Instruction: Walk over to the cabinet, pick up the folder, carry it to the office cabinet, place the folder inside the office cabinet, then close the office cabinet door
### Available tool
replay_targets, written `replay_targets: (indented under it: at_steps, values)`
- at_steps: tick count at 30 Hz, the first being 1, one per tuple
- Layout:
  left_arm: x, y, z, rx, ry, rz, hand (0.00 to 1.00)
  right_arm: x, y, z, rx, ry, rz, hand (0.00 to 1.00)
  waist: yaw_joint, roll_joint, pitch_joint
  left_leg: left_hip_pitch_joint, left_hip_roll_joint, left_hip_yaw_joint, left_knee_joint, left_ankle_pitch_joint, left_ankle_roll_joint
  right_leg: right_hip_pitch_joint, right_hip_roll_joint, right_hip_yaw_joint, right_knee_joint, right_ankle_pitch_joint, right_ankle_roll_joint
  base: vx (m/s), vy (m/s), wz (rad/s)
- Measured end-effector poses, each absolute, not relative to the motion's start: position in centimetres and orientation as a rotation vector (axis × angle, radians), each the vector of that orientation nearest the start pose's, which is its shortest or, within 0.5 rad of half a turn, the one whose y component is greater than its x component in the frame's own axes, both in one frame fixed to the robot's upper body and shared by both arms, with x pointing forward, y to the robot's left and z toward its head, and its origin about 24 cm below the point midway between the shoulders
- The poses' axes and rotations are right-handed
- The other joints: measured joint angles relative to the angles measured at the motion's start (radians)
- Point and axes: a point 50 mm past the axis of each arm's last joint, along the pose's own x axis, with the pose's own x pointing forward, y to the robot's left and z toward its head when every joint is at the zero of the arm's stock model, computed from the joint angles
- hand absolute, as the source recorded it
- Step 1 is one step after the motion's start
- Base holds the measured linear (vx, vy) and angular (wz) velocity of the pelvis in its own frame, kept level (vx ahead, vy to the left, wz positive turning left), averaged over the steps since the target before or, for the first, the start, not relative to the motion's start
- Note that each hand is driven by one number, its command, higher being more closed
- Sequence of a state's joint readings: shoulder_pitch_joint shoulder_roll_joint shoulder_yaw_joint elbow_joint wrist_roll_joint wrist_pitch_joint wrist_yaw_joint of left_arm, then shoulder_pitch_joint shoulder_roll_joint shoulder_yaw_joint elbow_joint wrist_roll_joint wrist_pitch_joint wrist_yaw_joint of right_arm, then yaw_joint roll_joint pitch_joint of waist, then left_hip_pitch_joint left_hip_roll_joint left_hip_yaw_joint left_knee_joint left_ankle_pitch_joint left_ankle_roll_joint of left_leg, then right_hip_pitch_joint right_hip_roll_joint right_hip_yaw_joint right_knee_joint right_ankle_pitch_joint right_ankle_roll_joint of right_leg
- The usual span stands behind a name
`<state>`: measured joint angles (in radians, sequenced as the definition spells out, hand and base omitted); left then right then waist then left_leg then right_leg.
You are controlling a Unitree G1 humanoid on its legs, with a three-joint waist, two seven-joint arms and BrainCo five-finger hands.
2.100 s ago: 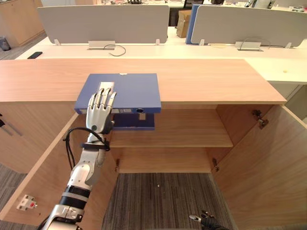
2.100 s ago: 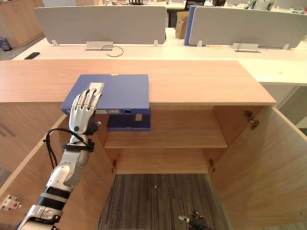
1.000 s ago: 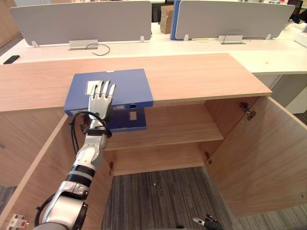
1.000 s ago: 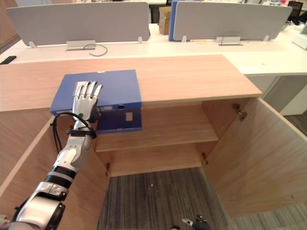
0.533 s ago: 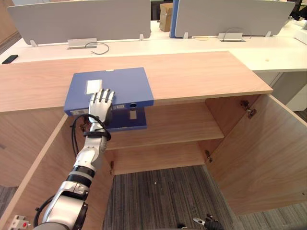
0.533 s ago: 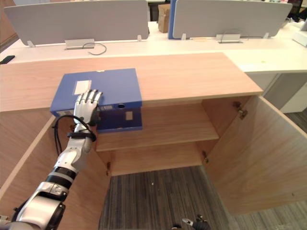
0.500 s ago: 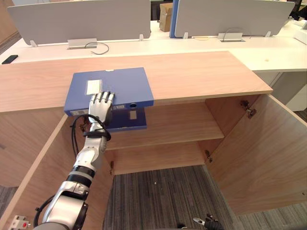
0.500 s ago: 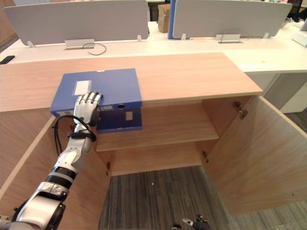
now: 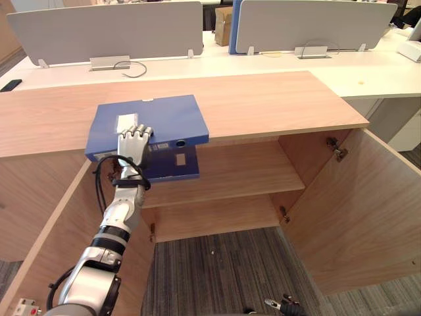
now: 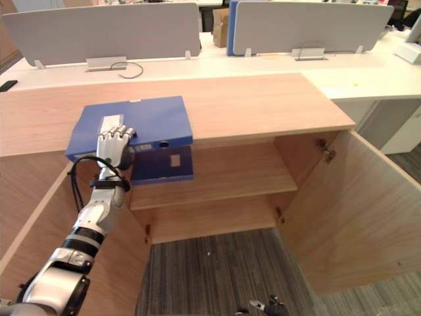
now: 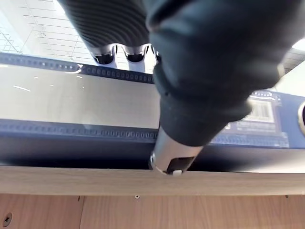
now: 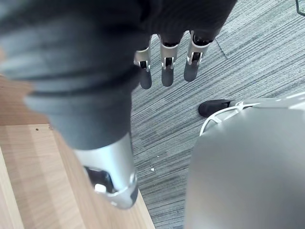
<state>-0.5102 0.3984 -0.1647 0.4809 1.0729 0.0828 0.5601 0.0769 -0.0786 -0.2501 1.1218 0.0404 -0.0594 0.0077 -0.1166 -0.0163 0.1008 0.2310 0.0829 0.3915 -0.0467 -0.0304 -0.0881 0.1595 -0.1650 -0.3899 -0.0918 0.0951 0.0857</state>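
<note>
Pick-up step: gripping the folder at its near edge with the left hand, fingers curled over it. Next: lift clear, lower to the shelf.

No words or numbers can be read with certainty. The folder carries a white label on its blue cover, and I can make out no letters on it. On its blue side, a white sticker shows barcode-like lines and small print, too fine to read. A small pale label sits on the blue face below, also unreadable.
</note>
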Motion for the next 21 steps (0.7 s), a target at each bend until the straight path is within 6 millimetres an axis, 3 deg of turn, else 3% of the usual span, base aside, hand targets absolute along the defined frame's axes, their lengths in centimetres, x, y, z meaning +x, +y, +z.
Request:
replay_targets:
  at_steps: [2,5,7,11,16,19,21]
  values:
    - [34.0,19.8,11.6,1.485,-0.429,0.433,1.0,8.2,-20.9,-16.4,0.1,1.114,-0.307,0.0,0.0,-0.001,0.0,0.0,0.0,0.0,0.0,0.0,0.0,0.0,0.0,0.0,0.0,0.0,0.0,0.0,0.0,0.0]
    - [33.0,17.6,13.3,1.378,-0.52,0.465,1.0,7.9,-21.0,-16.5,0.098,1.12,-0.311,0.0,0.005,-0.002,0.001,-0.001,-0.005,-0.001,0.0,-0.002,0.003,0.004,-0.004,-0.001,0.0,0.002,0.0,0.0,0.0,0.0]
    - [31.4,15.7,14.2,1.27,-0.591,0.458,1.0,7.8,-21.0,-16.5,0.097,1.124,-0.32,0.0,0.01,-0.002,0.001,-0.005,-0.009,-0.002,0.003,-0.003,0.006,0.002,-0.01,0.006,0.004,0.009,0.008,0.0,0.001,-0.02]
    - [26.7,11.2,15.5,0.867,-0.744,0.354,1.0,7.2,-21.0,-16.6,0.116,1.139,-0.35,0.0,0.031,-0.003,0.001,-0.011,-0.014,-0.002,0.012,-0.013,0.019,-0.003,-0.021,0.012,0.007,0.019,0.01,-0.03,0.005,-0.01]
    - [24.0,11.0,16.5,0.469,-0.772,0.247,1.0,9.0,-20.9,-15.5,0.211,0.995,-0.421,0.0,0.051,-0.001,-0.001,-0.039,-0.017,0.015,0.034,-0.021,0.021,-0.033,-0.028,0.041,0.008,0.019,0.011,-0.07,-0.008,-0.13]
    - [23.0,12.1,16.3,0.234,-0.731,0.184,1.0,12.4,-21.6,-12.2,0.251,0.735,-0.439,0.0,0.045,0.005,-0.003,-0.038,-0.013,0.029,0.034,-0.019,0.02,-0.036,-0.021,0.054,0.01,0.019,0.011,-0.06,-0.04,-0.13]
    - [22.4,12.9,16.0,0.093,-0.697,0.148,1.0,14.8,-22.5,-8.9,0.235,0.532,-0.447,0.0,0.04,0.006,-0.003,-0.038,-0.009,0.034,0.031,-0.018,0.017,-0.041,-0.017,0.061,0.01,0.018,0.011,-0.05,-0.041,-0.09]
